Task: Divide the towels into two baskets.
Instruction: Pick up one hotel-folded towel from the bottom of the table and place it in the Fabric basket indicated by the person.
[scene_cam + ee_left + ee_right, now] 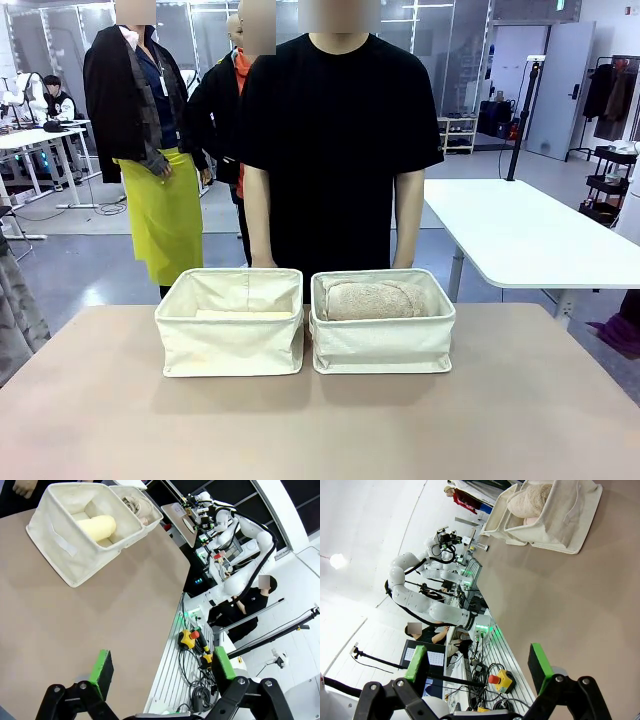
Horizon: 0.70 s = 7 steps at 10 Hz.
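Note:
Two cream canvas baskets stand side by side at the table's far middle. The left basket (230, 322) holds a pale yellow towel (97, 527), of which the front view shows just a strip (240, 314). A shaggy tan towel (372, 298) lies in the right basket (382, 328), and in the right wrist view a pinkish cream roll (534, 513) lies against the tan one (530, 495). My left gripper (162, 670) hangs open and empty over the table's near edge, well short of the baskets (60, 545). My right gripper (477, 665) is open and empty too, far from the baskets (565, 525).
A person in a black T-shirt (335, 150) stands right behind the baskets, arms down, one hand (22, 487) at the table's far edge. The tan table (320, 420) is bare in front of the baskets. A white table (520, 230) stands at the back right.

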### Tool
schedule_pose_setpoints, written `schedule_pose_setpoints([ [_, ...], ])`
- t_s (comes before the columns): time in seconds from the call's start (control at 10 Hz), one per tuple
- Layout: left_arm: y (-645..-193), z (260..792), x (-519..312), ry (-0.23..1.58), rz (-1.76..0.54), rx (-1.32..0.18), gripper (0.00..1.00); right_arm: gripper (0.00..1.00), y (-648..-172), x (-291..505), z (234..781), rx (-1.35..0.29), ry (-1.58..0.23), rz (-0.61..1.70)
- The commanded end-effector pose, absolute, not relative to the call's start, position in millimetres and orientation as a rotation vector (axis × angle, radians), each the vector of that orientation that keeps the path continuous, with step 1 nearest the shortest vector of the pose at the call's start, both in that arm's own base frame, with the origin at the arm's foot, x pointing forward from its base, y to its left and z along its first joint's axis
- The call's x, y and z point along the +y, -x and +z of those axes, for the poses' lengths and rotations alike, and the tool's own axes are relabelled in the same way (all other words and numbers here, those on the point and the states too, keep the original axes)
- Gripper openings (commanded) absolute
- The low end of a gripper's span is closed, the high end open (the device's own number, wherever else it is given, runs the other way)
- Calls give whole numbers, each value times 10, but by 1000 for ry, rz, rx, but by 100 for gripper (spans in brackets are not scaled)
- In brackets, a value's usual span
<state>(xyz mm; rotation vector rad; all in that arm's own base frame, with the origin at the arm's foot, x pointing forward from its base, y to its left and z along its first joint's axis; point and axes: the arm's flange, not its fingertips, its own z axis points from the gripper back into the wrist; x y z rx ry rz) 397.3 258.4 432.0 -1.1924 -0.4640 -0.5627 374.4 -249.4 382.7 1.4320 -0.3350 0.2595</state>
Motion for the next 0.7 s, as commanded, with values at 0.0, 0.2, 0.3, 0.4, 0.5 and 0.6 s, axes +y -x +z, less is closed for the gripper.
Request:
schedule_pose_setpoints([
  [0.0, -3947, 4324, 2599, 1189, -558, -463, 100, 100, -3725, -2470, 3852, -343, -1432, 261],
  [0.2, -3947, 4324, 2599, 1189, -558, -463, 100, 100, -3725, -2470, 3852, -343, -1432, 261],
  [0.3, -3947, 4324, 2599, 1189, -558, -463, 100, 100, -3725, -2470, 3852, -343, -1432, 261],
  [0.4, -3947, 4324, 2599, 1189, -558, -463, 100, 100, -3725, -2470, 3852, -343, -1432, 261],
  [0.5, -3947, 4324, 2599, 1189, -558, -463, 100, 100, -3725, -2470, 3852, -343, -1432, 261],
  [0.6, -3947, 4324, 2599, 1189, -558, -463, 100, 100, -3725, -2470, 3852, -343, -1432, 261],
])
